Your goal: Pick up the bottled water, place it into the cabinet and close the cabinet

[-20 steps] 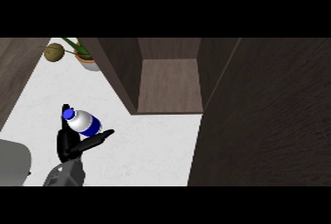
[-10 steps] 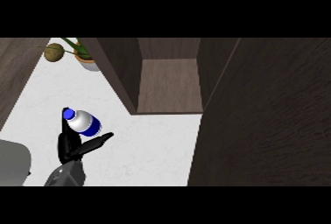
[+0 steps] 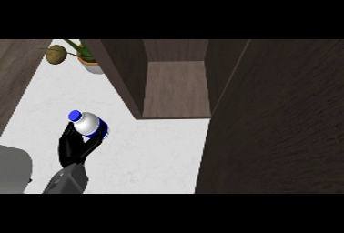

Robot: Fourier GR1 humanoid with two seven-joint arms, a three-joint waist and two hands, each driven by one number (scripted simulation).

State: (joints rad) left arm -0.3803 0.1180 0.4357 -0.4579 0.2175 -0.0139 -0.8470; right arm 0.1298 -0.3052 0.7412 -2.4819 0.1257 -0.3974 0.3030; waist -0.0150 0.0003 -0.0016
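Observation:
The bottled water (image 3: 88,124), white with a blue cap and blue label, leans with its cap to the upper left over the white counter (image 3: 154,150) at the left. My left hand (image 3: 73,148) comes up from the lower edge and is curled round the bottle's lower part, fingers on its left side and thumb on its right. The cabinet (image 3: 176,88) stands open up and to the right of the bottle, its dark wood inside bare. Its open door (image 3: 275,123) fills the view's right side. My right hand does not show.
A potted plant (image 3: 91,59) and a small brown round thing (image 3: 57,53) stand at the counter's far left corner. A grey rounded object (image 3: 13,170) sits at the lower left edge. Dark wood panelling (image 3: 17,77) borders the counter on the left.
The thumb, which stuck out to the right before, has come in against the bottle. The bottle itself has hardly moved.

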